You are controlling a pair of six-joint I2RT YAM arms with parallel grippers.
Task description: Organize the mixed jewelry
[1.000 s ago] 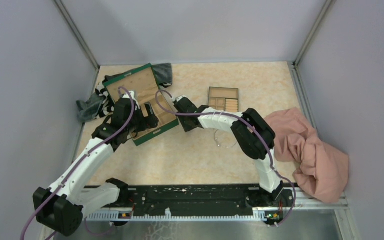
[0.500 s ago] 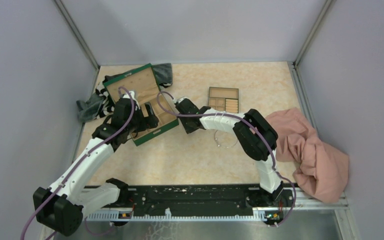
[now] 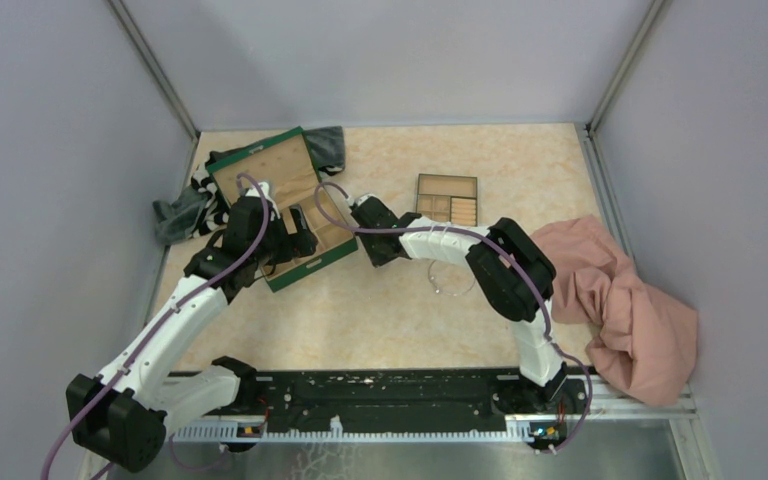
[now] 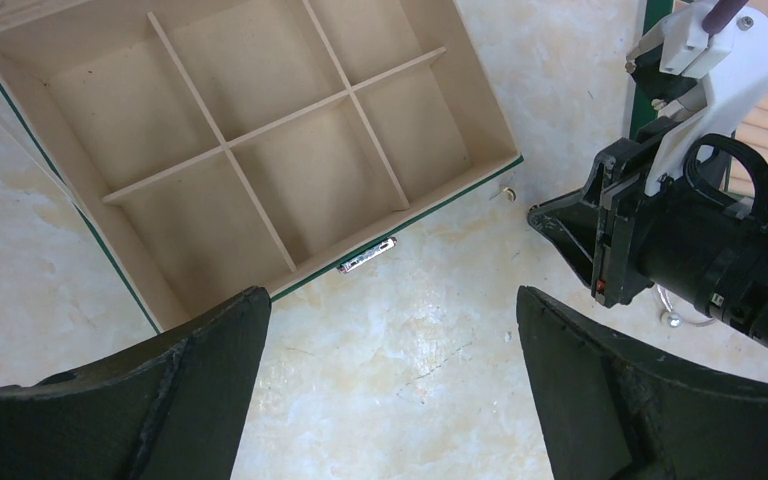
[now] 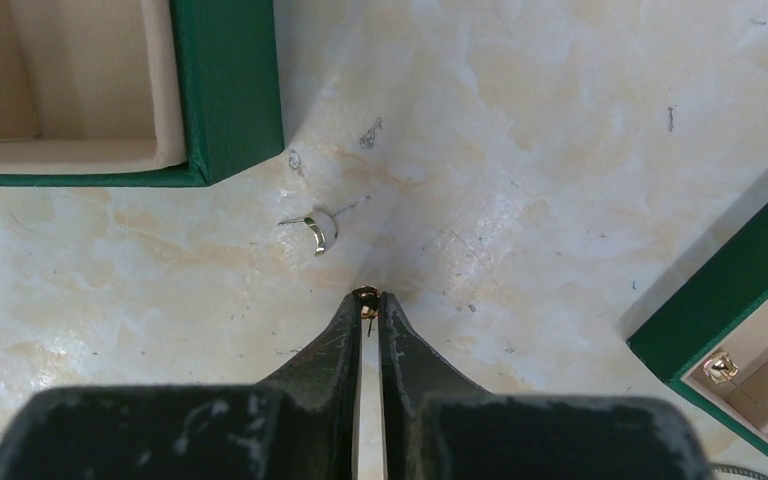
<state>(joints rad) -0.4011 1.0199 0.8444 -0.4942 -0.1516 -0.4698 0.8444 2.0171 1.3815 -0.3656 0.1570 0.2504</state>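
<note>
left arm (image 3: 175,318), right arm (image 3: 438,243): white links | black joints | purple cables

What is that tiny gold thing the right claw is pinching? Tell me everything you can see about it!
It is a tiny gold earring, shiny like metal, with a small round head and a thin pin running back between the fingers. The right claw is shut on it: its two black fingertips squeeze it from both sides, and only the head peeks out at the very tip. It is right over the pale marbled table. Whether it touches the table cannot be told.
</note>
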